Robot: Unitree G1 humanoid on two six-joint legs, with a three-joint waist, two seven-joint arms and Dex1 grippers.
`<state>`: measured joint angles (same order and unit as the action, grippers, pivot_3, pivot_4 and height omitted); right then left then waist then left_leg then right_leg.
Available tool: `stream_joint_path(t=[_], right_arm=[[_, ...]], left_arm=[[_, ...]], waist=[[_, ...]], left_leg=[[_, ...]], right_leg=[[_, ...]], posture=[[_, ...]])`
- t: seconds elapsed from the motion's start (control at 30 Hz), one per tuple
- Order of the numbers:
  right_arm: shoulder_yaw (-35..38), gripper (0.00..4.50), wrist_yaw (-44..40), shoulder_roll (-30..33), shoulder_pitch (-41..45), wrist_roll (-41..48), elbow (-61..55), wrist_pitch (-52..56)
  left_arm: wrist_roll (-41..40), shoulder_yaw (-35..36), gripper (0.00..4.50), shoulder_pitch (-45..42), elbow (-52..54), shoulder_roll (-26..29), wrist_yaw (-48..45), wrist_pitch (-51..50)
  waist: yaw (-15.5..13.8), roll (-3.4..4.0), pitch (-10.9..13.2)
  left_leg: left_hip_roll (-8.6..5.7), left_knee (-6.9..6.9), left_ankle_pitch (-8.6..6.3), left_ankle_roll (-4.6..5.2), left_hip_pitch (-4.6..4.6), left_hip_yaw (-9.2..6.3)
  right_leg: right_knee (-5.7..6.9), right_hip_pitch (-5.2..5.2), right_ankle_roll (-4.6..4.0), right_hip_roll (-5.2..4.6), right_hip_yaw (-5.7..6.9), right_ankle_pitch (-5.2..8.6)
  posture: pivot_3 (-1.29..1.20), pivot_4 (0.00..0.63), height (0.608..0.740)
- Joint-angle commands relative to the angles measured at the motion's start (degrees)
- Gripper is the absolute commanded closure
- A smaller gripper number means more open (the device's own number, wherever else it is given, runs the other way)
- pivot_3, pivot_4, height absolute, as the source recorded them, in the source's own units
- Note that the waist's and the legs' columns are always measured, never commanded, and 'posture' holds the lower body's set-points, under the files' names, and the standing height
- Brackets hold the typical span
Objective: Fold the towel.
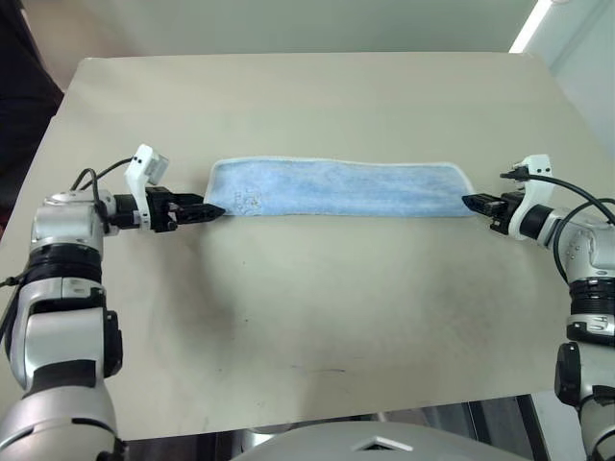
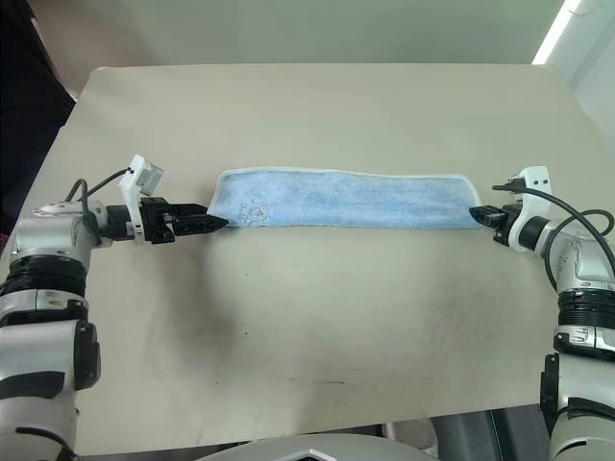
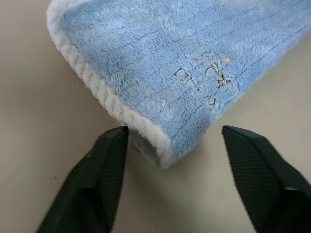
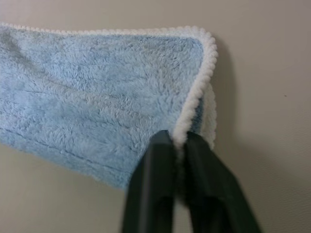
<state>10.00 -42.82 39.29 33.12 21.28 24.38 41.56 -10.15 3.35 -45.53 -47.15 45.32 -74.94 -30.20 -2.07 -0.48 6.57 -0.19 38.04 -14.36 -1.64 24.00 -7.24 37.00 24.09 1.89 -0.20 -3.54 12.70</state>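
The light-blue towel (image 1: 336, 187) lies on the table as a long doubled strip running left to right, with whitish edging along its far side and ends. A small embroidered mark (image 3: 209, 77) sits near its left end. My left gripper (image 1: 216, 209) is open at that left end, level with the table. Its fingers (image 3: 97, 184) stand on either side of the near corner without touching it. My right gripper (image 1: 468, 202) is at the right end, its fingers (image 4: 155, 194) pinched together on the towel's white edging (image 4: 194, 104).
The beige table (image 1: 288, 307) has a wide bare area in front of the towel and behind it. Its near edge runs close below my arms. A dark shape stands off the table's far left side.
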Motion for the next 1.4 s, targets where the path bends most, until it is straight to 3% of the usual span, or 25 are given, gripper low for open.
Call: stream_joint_path(t=[0.03, 0.27, 0.33, 0.47, 0.7, 0.9, 1.07, 1.4], right_arm=[[1.75, 2.92, -0.41, 1.06, 0.12, 0.93, -2.54, 0.38], [4.74, 0.49, 1.05, 2.64, -1.07, 2.09, -5.24, 1.75], [6.32, 0.04, 1.66, 2.7, -1.24, 2.9, -6.09, 2.27], [10.73, 0.04, 4.27, 2.36, -1.37, 5.61, -8.88, 6.66], [23.55, 0.04, 13.38, -1.3, 1.42, 17.38, -13.35, 31.59], [32.94, 0.04, 22.17, -5.9, 5.64, 17.65, -12.99, 48.24], [39.96, 0.04, 28.15, -9.46, 7.23, 15.58, -10.08, 50.94], [44.43, 0.04, 35.68, -12.55, 6.65, 17.56, -8.13, 50.94]], left_arm=[[-1.7, 1.29, 0.04, 0.5, 2.89, 0.98, -0.4, -0.79], [-3.85, 3.1, 0.0, 1.55, 4.43, 2.01, 0.45, -1.55], [-4.3, 4.08, 0.0, 1.68, 4.65, 2.36, 1.34, -1.41], [-6.17, 7.02, 0.0, 1.83, 5.14, 3.09, 3.44, -1.76], [-10.79, 10.04, 0.0, 3.01, 13.06, 1.64, 6.04, -4.83], [-13.64, 8.78, 0.0, 5.24, 21.51, -0.81, 6.8, -8.42], [-15.49, 7.5, 0.0, 6.13, 26.76, -2.81, 7.25, -10.35], [-16.93, 6.24, 0.0, 6.51, 29.75, -3.87, 8.52, -11.58]], waist=[[0.01, 0.0, 0.0], [0.04, 0.0, 0.0], [0.07, 0.0, 0.0], [0.11, 0.0, 0.0], [0.11, -0.01, 0.0], [0.12, 0.0, 0.0], [0.1, 0.0, 0.0], [0.2, -0.01, 0.0]], left_leg=[[0.0, 0.0, 0.0, 0.0, 0.0, 0.0], [0.0, -0.01, 0.0, 0.0, 0.0, 0.0], [0.0, 0.0, 0.0, 0.0, 0.0, 0.01], [0.01, 0.0, 0.0, 0.0, 0.0, 0.01], [0.0, 0.0, 0.0, 0.0, 0.01, 0.04], [-0.01, 0.02, 0.01, -0.01, -0.01, 0.01], [-0.02, 0.02, 0.01, -0.01, -0.01, 0.01], [-0.02, 0.03, 0.01, -0.01, -0.02, 0.01]], right_leg=[[0.0, 0.0, 0.0, 0.0, 0.0, 0.0], [0.0, 0.0, 0.0, 0.0, 0.0, 0.0], [0.0, 0.0, 0.0, 0.0, -0.01, 0.0], [0.01, 0.0, 0.0, 0.01, 0.0, 0.0], [-0.01, 0.0, 0.0, 0.03, -0.01, 0.0], [0.02, 0.02, 0.0, 0.04, -0.01, 0.0], [0.03, 0.03, 0.0, 0.03, -0.02, 0.0], [0.05, 0.06, 0.0, 0.05, -0.04, 0.0]], posture=[[0.0, 0.15, 0.74], [0.0, 0.15, 0.74], [0.0, 0.15, 0.74], [0.0, 0.15, 0.74], [0.0, 0.15, 0.74], [0.0, 0.15, 0.74], [0.0, 0.15, 0.74], [0.0, 0.15, 0.74]])
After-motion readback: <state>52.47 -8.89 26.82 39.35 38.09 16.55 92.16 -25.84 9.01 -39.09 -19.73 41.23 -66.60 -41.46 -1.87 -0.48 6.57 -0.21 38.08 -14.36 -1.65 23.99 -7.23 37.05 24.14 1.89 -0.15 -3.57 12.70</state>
